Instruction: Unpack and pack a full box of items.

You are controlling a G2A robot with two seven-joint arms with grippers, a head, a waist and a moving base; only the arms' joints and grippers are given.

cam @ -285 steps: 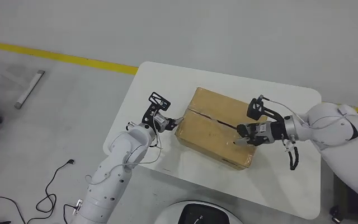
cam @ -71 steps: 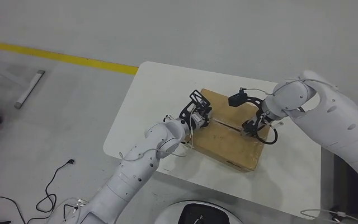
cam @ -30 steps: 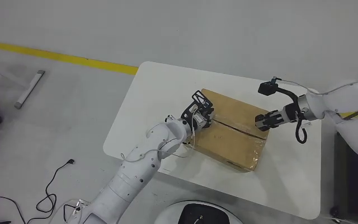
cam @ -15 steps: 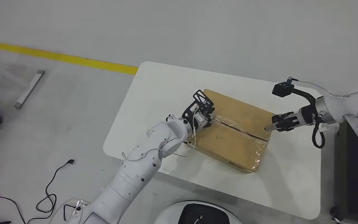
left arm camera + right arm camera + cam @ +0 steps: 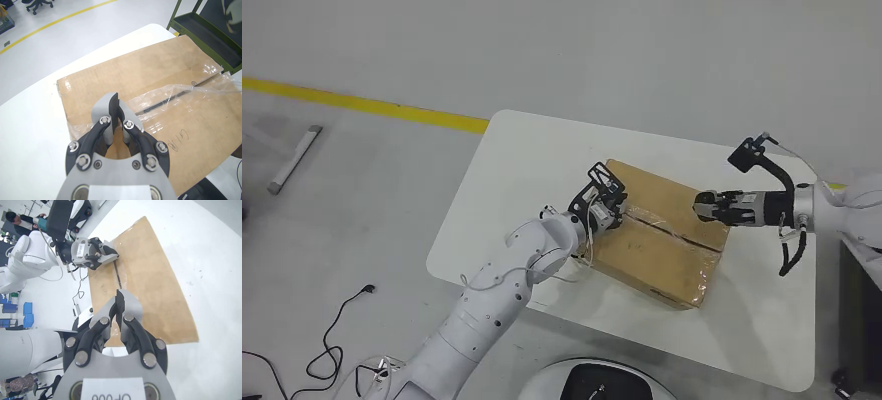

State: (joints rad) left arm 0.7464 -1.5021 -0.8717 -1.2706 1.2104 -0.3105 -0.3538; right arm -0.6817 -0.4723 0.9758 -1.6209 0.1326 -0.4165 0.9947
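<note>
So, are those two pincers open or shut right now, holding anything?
Left pincer: shut, at one end of the taped seam of the brown cardboard box.
Right pincer: shut, in the air above the box; whether it grips anything cannot be told.

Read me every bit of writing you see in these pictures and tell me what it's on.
"OP005": white label on the left hand.
"OP006", upside down, partly cut off: white sticker on the right hand.
"GIR", roughly: pen scrawl on the box.
Too small to read: the round stamp on the box.
</note>
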